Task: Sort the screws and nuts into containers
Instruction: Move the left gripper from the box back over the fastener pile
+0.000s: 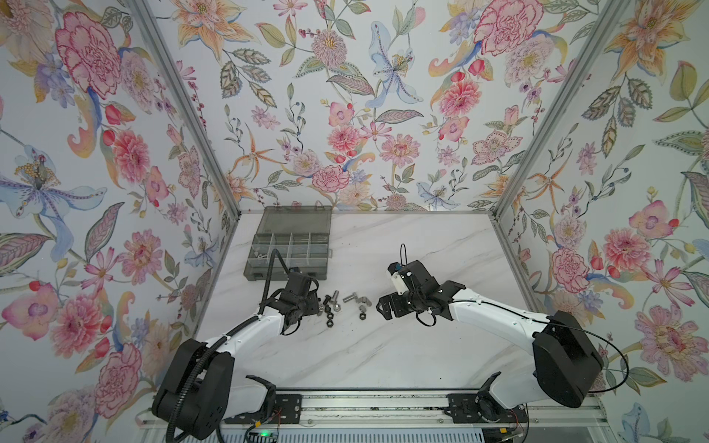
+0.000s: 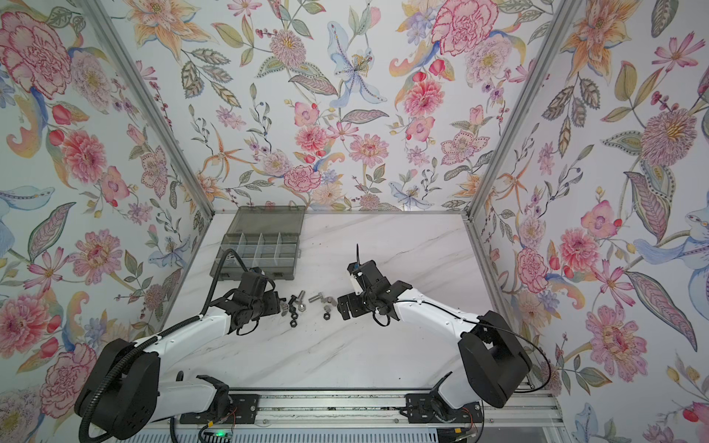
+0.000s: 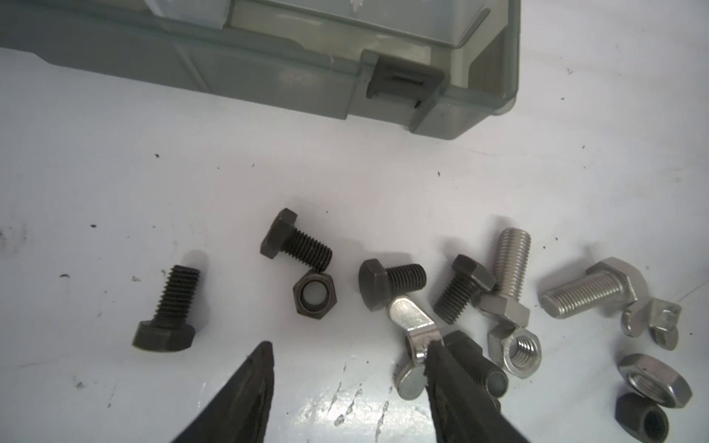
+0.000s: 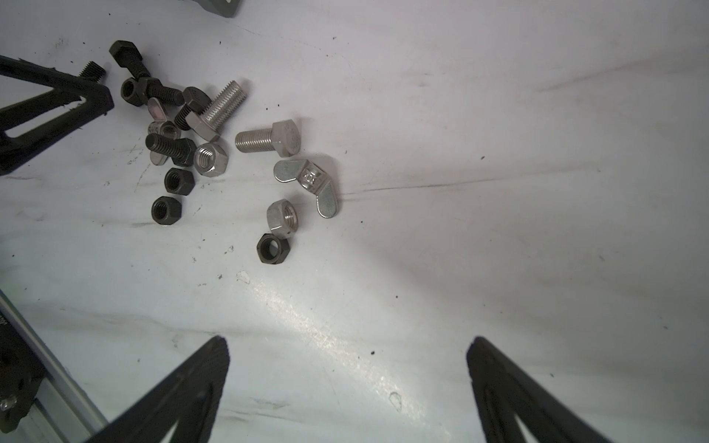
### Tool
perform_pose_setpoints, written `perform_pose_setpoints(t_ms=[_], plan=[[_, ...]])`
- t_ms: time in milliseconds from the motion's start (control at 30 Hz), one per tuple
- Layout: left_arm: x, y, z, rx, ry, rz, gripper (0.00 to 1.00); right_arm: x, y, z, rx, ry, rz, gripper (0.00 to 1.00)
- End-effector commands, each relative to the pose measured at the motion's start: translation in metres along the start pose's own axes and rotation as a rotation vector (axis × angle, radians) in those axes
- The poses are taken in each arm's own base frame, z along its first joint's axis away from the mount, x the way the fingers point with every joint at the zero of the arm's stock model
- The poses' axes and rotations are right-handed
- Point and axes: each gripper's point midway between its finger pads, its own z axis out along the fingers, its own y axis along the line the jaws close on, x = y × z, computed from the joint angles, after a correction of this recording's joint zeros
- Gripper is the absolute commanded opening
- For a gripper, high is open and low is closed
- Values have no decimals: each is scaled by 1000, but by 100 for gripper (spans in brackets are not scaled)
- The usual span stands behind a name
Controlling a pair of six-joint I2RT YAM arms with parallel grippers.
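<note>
Between our two low arms, screws (image 3: 295,245) and nuts (image 3: 315,314) lay loose near the containers (image 1: 290,245).
We held the left gripper (image 3: 350,347) parted, one fingertip (image 3: 435,351) at a wing nut (image 3: 412,326); right gripper (image 4: 348,341) wide, empty; container contents unclear.

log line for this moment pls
screws, nuts: loose on table | left gripper: open, at wing nut | right gripper: open, empty, back from them | organiser box: lid open

— What's the table (image 1: 383,345) like?
— White, marble-look, with dark specks (image 3: 156,155) on it.
— And lying on it?
— A grey organiser box (image 1: 287,249), lid open, at the far left. Just in front of it, black and silver screws (image 3: 591,293) and nuts (image 3: 312,314), clustered loosely.
</note>
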Motion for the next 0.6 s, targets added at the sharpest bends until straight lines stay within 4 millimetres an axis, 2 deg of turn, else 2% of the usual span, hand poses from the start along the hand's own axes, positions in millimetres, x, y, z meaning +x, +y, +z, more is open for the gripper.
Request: perform_pose_setpoints(t_ms=[0,167,467,567], plan=[[10,-7,8,4,18,-10,65,7,-6,3,17,24,2,99],[17,-17,17,2,43,11,65,7,-5,3,15,27,0,99],[26,-15,28,-23,71,21,59,7,-6,2,17,23,2,99],[26,-19,30,-3,76,19,58,7,-6,2,16,25,-1,99]])
